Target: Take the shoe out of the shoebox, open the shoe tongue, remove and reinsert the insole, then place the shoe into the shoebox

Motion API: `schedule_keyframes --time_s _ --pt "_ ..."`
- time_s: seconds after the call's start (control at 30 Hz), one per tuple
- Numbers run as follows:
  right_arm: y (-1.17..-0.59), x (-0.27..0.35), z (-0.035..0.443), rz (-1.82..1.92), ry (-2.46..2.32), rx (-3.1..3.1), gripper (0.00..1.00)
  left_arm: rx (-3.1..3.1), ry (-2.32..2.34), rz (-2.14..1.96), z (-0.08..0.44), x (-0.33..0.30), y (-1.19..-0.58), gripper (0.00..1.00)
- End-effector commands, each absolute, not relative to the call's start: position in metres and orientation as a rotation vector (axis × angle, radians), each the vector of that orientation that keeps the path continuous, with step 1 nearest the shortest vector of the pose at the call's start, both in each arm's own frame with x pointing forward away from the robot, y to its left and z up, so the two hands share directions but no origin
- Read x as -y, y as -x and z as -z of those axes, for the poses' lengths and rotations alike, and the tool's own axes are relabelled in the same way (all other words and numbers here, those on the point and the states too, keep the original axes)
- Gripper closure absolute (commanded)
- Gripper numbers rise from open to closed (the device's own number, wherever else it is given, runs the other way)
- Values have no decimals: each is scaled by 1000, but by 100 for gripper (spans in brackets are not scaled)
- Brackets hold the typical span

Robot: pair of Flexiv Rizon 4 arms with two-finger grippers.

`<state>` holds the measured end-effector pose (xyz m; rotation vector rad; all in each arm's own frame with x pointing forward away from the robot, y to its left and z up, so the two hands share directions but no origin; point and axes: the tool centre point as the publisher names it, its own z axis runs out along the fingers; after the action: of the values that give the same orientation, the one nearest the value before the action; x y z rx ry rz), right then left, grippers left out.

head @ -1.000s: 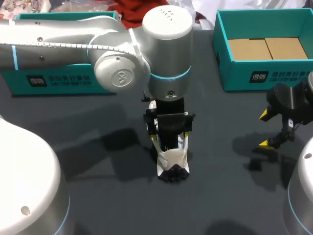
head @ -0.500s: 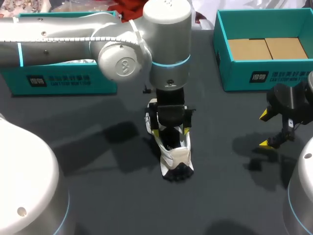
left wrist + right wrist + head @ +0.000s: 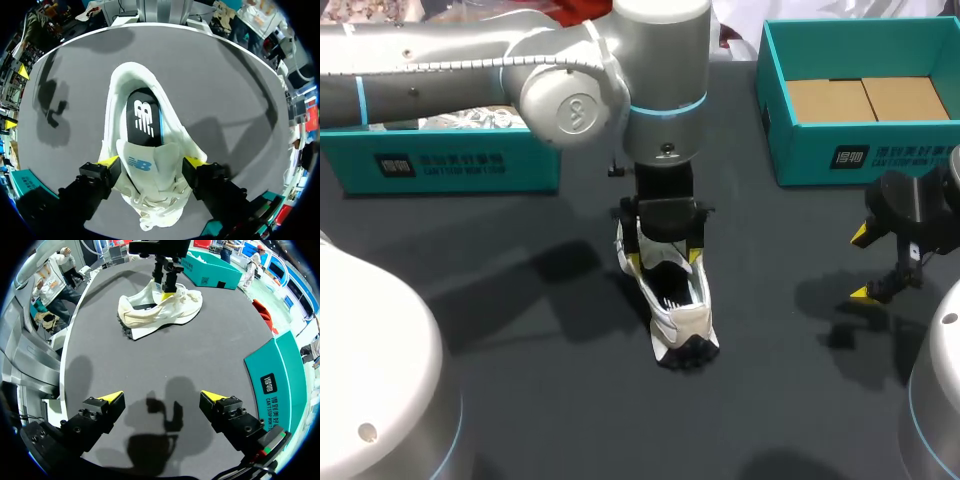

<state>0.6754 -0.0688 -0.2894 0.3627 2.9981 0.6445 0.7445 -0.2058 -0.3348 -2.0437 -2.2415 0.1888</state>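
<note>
A white shoe [image 3: 682,312] lies on the dark table, heel toward the table's front. My left gripper [image 3: 665,262] comes down over its midfoot. In the left wrist view the left gripper [image 3: 151,162] has its yellow fingertips [image 3: 107,162] pressed against both sides of the shoe [image 3: 125,85]. The white tongue [image 3: 142,162] lies between them. The black insole [image 3: 144,117] shows inside the opening ahead. My right gripper [image 3: 162,397] hangs open and empty over bare table at the right, with the shoe [image 3: 160,312] well ahead of it.
A teal shoebox [image 3: 860,155] with cardboard in its bottom stands open at the back right. Another teal box [image 3: 440,165] with white paper in it stands at the back left, partly behind my left arm.
My left gripper has drawn back along the shoe toward the table's rear and its fingers have narrowed onto the sides. The shoe's near end swung slightly right. The right arm has not moved.
</note>
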Motion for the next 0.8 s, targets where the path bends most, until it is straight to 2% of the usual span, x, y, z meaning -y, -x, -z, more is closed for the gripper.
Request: schedule_keyframes --time_s 0.03,0.23,0.57,0.63,0.8 --pt "-674 69 290 -643 -362 -2995 0 2252 2031 -192 336 204 -751 24" --pt "-674 69 290 -643 -362 -2995 0 2281 2014 -185 328 199 -765 34" --pt "-674 69 290 -643 -362 -2995 0 2332 1996 -167 302 183 -789 45" --pt "-674 69 290 -643 -362 -2995 0 2339 1994 -175 296 180 -792 50" --pt "-674 69 290 -643 -362 -2995 0 2341 1991 -203 282 175 -796 53"
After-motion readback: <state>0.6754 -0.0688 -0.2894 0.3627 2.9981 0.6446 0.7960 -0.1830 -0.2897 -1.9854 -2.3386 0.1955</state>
